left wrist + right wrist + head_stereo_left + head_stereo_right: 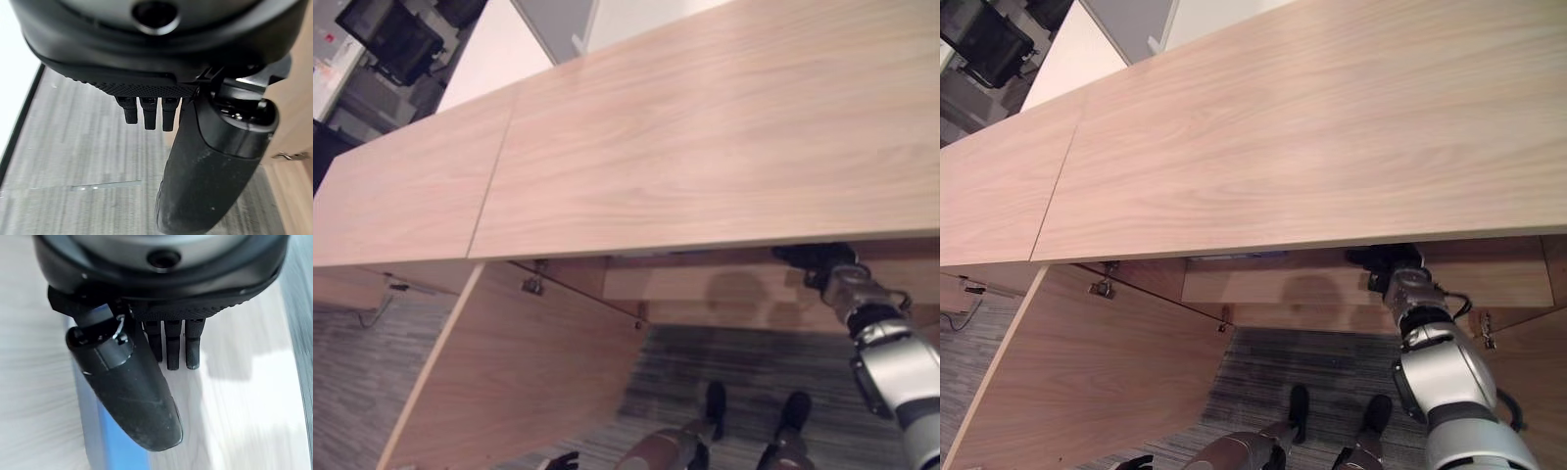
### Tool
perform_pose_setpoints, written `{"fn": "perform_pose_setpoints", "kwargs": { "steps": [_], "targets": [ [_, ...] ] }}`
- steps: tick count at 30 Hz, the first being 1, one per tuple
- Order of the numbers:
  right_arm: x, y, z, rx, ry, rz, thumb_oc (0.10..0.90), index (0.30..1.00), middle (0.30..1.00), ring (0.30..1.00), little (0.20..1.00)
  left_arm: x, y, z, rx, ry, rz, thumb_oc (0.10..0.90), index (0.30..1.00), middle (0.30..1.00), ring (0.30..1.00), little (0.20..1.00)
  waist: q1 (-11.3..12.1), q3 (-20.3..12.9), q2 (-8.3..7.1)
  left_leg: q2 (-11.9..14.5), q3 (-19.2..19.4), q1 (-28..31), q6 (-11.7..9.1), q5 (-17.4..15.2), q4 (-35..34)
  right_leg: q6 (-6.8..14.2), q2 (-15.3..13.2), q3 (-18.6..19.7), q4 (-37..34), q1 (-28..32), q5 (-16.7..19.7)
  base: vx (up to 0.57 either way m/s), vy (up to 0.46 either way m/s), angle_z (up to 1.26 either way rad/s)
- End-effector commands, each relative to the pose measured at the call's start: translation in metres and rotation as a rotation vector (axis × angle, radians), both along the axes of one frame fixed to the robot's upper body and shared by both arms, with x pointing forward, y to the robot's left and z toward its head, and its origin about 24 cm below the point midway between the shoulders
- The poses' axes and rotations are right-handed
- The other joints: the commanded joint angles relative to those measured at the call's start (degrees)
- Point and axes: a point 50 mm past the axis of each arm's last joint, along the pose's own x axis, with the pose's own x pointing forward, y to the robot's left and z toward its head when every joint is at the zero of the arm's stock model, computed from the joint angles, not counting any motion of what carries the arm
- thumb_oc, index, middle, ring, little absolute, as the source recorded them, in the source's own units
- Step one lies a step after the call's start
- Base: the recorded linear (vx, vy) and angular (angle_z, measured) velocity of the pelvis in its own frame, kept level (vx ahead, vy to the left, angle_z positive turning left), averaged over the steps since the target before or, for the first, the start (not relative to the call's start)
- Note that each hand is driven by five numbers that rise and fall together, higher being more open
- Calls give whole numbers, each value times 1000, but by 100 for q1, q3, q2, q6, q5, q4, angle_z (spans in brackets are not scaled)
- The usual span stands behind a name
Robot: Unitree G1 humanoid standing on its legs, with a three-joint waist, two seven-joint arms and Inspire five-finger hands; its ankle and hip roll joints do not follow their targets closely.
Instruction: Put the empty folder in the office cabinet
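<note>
Woodgrain cabinet (1312, 137); right robot hand (146, 382) beside flat blue folder (117, 450)

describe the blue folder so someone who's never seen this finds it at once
Find the long wooden cabinet and look under its top, where the open door bares a pale shelf. The right hand reaches in there, and the folder lies flat beside its thumb: the one blue thing among the wood.
</note>
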Motion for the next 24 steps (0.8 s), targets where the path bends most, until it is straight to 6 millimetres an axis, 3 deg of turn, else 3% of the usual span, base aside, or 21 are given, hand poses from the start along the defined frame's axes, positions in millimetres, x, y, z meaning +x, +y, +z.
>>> {"fn": "perform_pose_setpoints", "kwargs": {
  "steps": [1, 4, 9, 12, 13, 15, 17, 24],
  "targets": [
    [29, 23, 65, -21, -194, 111, 800, 900, 900, 900, 900, -5, 52, 10, 177, 40, -59, 800, 900, 900, 900, 900, 200, 9, -399, -328, 38, 258, -10, -763, -41, 475, -385, -330, -403, 70, 155, 0, 0, 0],
    [28, 23, 58, 33, -187, 104, 800, 900, 900, 900, 900, -3, 49, 10, 164, 35, -73, 800, 900, 900, 900, 900, 221, 3, -370, -340, 25, 252, -12, -750, -41, 482, -418, -366, -400, 72, 167, 0, 0, 0],
    [22, 22, 40, 281, -254, 29, 800, 900, 900, 900, 900, 2, 43, 10, 141, 16, -85, 800, 900, 900, 900, 900, 274, -39, -271, -367, 10, 258, -18, -746, -41, 507, -465, -413, -399, 126, 156, 0, 14, 2],
    [15, 26, 11, 359, -205, 16, 800, 900, 900, 900, 900, 2, 40, 9, 135, 21, -88, 800, 900, 900, 900, 900, 293, -107, -278, -369, 12, 299, -24, -767, -41, 517, -496, -461, -397, 194, 148, -7, 11, 5],
    [7, 30, -11, 327, -119, 43, 800, 900, 900, 900, 900, 2, 39, 8, 139, 26, -94, 800, 900, 900, 900, 900, 285, -155, -314, -361, 6, 340, -21, -776, -41, 527, -509, -479, -392, 235, 151, -16, 7, 10],
    [5, 31, -18, 304, -84, 59, 800, 900, 900, 900, 900, 1, 40, 8, 142, 32, -93, 800, 900, 900, 900, 900, 280, -174, -333, -358, 6, 358, -22, -778, -41, 530, -512, -497, -396, 260, 149, -20, 5, 11],
    [-8, 25, -40, 203, 48, 90, 800, 900, 900, 900, 900, 1, 37, 6, 143, 49, -103, 800, 900, 900, 900, 900, 263, -266, -419, -367, -25, 483, -5, -819, -41, 523, -539, -560, -398, 420, 130, -14, -2, 5],
    [-23, 12, -59, 33, 196, 133, 800, 900, 900, 900, 900, -3, 36, 4, 156, 71, -103, 800, 900, 900, 900, 900, 179, -503, -632, -382, -119, 861, 37, -885, -41, 547, -623, -767, -393, 862, 59, 20, 16, 7]
  ]
}}
